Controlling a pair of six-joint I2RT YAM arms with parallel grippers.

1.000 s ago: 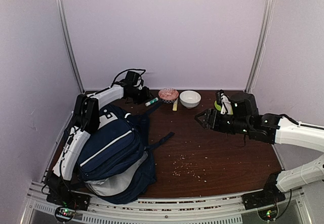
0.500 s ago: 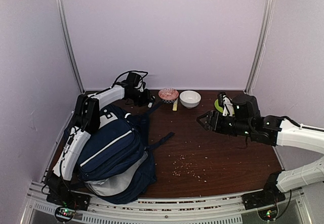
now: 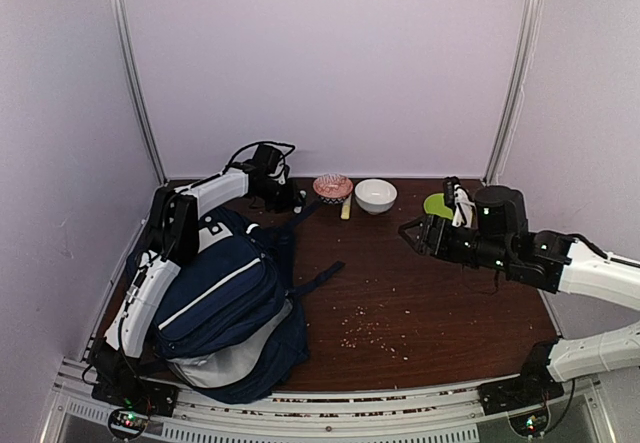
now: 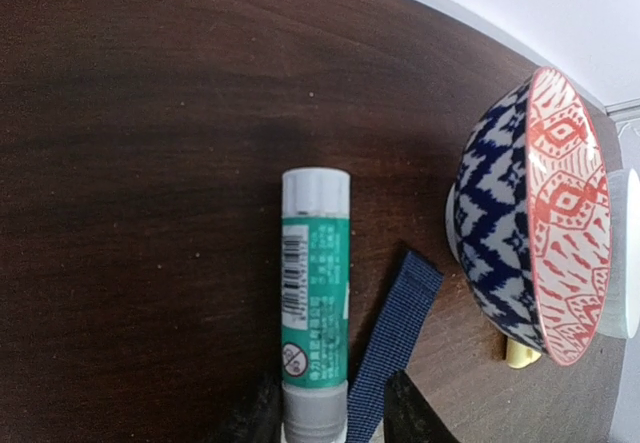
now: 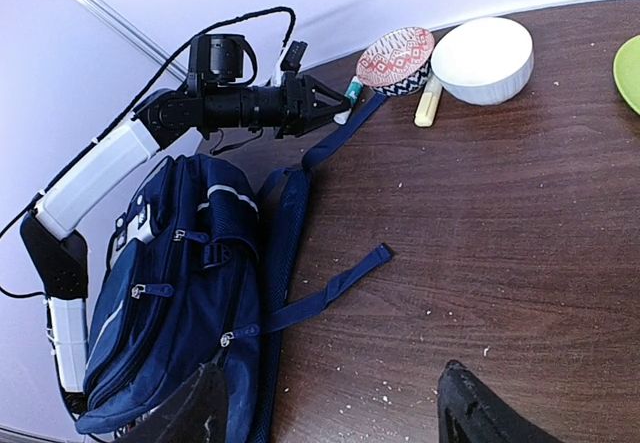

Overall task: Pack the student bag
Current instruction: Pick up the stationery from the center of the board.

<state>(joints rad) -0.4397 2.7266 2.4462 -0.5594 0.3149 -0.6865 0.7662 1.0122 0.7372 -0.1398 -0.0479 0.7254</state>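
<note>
Left tool has slid over the green glue stick at the table's 11 o'clock and is narrowing. Jaws now straddle the stick's base, with a strap end alongside. Firm contact: cannot tell. Right tool wide, empty, drifted toward 3 o'clock. Student bag lies at 8 o'clock, grey lining showing at its near end. Judgement: pickup imminent, packing barely begun.

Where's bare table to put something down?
Mid-table, between the strap, the white bowl and the right claw, is bare. The near middle has only crumbs. Crowded: back left, where left claw, glue stick and patterned bowl sit close; the bag fills the left.
</note>
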